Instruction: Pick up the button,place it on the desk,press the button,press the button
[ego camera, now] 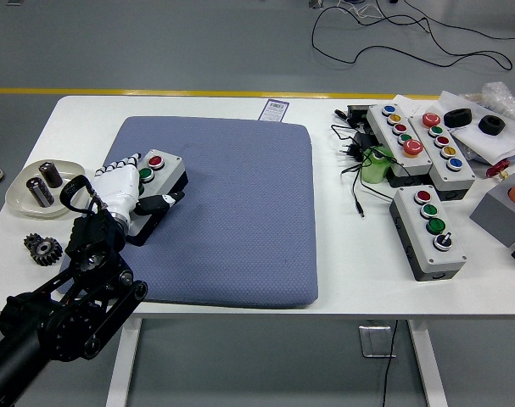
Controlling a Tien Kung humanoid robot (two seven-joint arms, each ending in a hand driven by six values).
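partly hidden button box under left hand

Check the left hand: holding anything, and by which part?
The left hand lies over the near left end of the button box on the mat, thumb along its right side. Whether it truly grips cannot be told.

The black left arm rises from the lower left corner and slants up and rightward; its white left hand lies palm down, fingers extended forward and slightly spread, thumb angled out to the right; no right arm shows.
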